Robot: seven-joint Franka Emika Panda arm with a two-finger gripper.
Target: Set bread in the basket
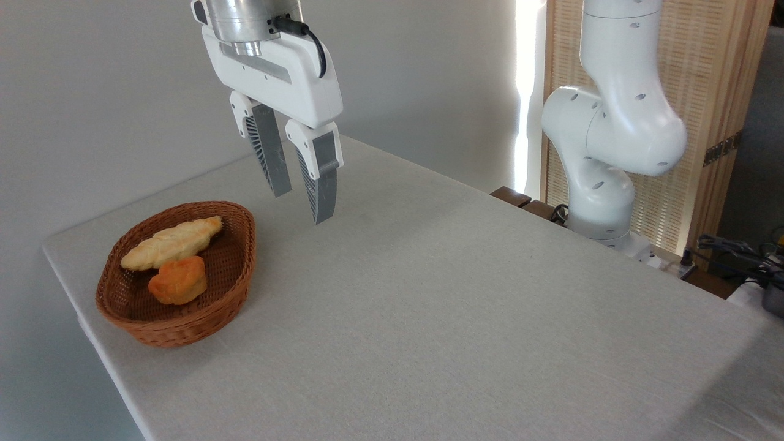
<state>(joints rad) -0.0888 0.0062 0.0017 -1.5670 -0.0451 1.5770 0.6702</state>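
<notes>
The braided bread (172, 242) lies inside the brown wicker basket (226, 288) at the table's left end, along its far side. A small lumpy orange bun (178, 280) rests in front of it in the same basket. My gripper (303, 208) hangs in the air above the table, to the right of the basket and well above it. Its two grey fingers stand apart with nothing between them.
The grey cloth-covered table (441, 318) stretches right and toward the camera. The arm's white base (603, 153) stands at the table's far right edge, before a wooden slatted screen (692, 92). Cables lie at the far right (744, 254).
</notes>
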